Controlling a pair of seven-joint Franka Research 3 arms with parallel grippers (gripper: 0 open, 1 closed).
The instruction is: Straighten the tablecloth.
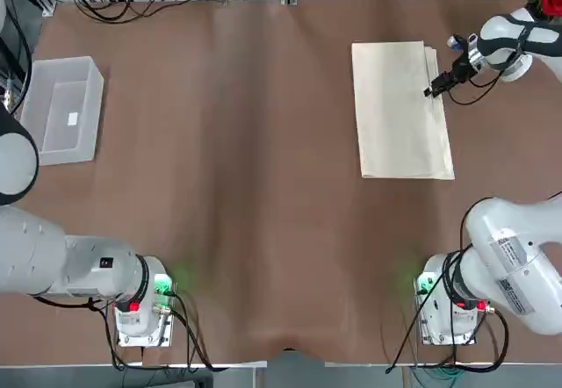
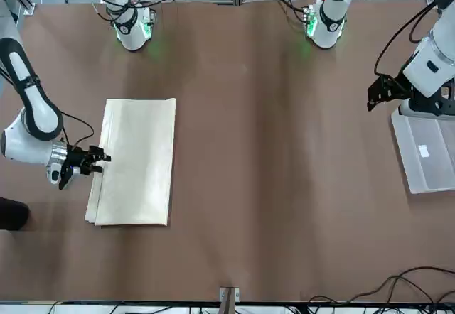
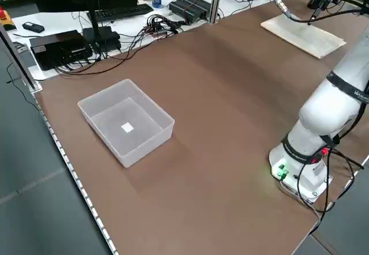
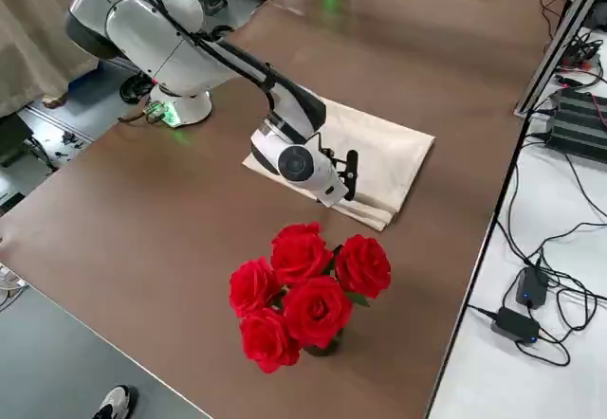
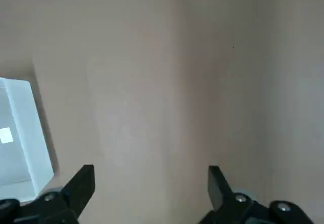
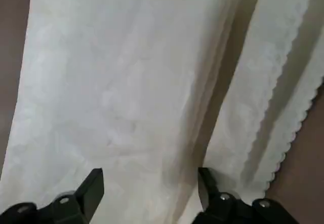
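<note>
Tablecloth (image 1: 399, 111) lies folded beneath the spread, empty right gripper (image 1: 435, 87), probably placed there to take its layered edge; left gripper (image 5: 152, 193) idles open, away from it.

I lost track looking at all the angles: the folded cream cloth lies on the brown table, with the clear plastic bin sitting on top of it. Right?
Not quite: the bin isn't on the cloth. The top view shows it directly on the brown table, well apart from the folded cloth.
</note>
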